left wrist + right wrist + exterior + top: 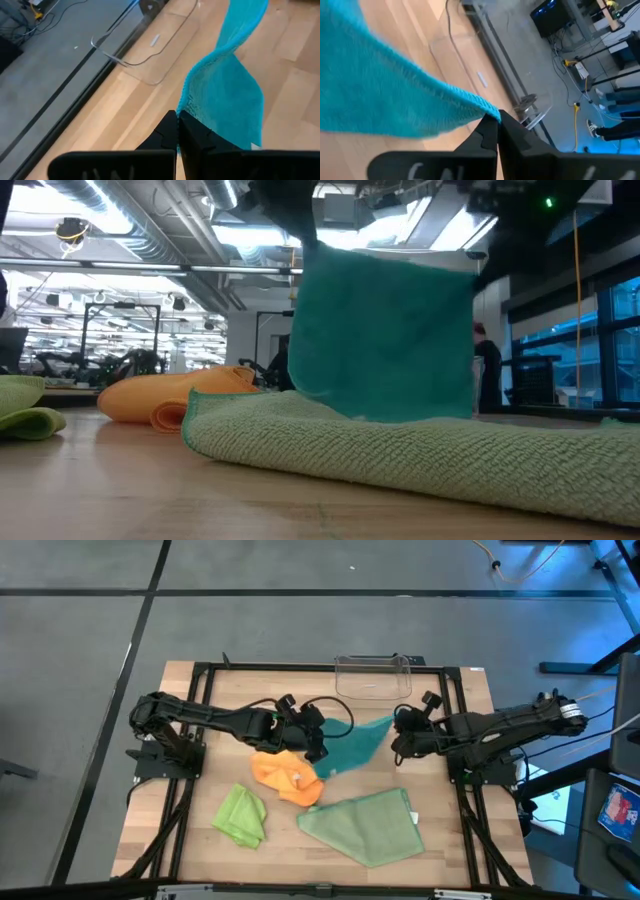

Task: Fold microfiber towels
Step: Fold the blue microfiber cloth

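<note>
We see a pale wooden surface [200, 845] edged by a black frame, standing on a grey floor crossed by dark lines. A clear bin [373, 675] sits at its far edge. We take that bin as our landmark.

Just in front of the bin the teal towel [352, 748] hangs stretched between the two arms, clear of the wood in the low view. The left gripper [316, 750] has its fingers [172, 132] pinched shut on one corner; the right gripper [398, 748] has its fingers [492, 132] closed on the neighbouring corner.

Farther from the bin, toward the near edge, lie the other three — the orange towel [285, 775] bunched just beside the left gripper, the lime towel [241, 814] crumpled toward the left arm's side, and the sage towel [365, 825] spread flat nearest the front.

Beyond the surface, the low view shows an open workshop: ceiling ducts and strip lights, racks of equipment, blue-lit windows, and a person [488, 370] standing behind the teal cloth. The right wrist view catches cables and a person's legs [615, 131] on the floor beyond the bin.
</note>
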You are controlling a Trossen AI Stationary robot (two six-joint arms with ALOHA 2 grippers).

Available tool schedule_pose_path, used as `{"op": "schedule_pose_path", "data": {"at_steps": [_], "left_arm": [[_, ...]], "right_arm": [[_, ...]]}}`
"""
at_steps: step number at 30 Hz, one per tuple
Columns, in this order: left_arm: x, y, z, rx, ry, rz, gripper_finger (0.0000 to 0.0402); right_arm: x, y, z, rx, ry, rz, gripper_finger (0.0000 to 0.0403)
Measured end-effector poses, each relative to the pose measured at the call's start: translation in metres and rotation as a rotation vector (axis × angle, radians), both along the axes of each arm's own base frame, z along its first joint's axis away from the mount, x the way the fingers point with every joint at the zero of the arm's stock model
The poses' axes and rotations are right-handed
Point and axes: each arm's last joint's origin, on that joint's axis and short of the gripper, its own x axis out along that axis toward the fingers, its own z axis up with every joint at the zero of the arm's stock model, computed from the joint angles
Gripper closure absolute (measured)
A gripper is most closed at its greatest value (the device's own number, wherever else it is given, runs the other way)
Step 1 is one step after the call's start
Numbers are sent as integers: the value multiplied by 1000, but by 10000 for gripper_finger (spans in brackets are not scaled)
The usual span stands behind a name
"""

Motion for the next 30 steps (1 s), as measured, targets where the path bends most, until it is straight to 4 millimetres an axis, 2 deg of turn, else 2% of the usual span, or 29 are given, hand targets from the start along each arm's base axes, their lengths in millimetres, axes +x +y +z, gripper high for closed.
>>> {"op": "schedule_pose_path", "data": {"at_steps": [6,13,19,24,27,30], "left_arm": [[0,-22,16,-6,-53,-66,401],[-7,-61,40,-14,-121,-192,402],[-16,-98,50,-36,-180,-298,401],[-21,-121,55,-44,-240,-381,402],[-21,-131,59,-32,-273,-441,401],[-21,-137,62,-48,-303,-479,402]], "right_arm": [[-5,6,48,71,-25,42,403],[-23,25,104,384,-58,195,403],[-46,44,142,724,-73,333,403],[-56,56,158,858,-103,396,403],[-58,60,158,869,-98,407,403],[-55,63,149,854,-73,406,403]]}}
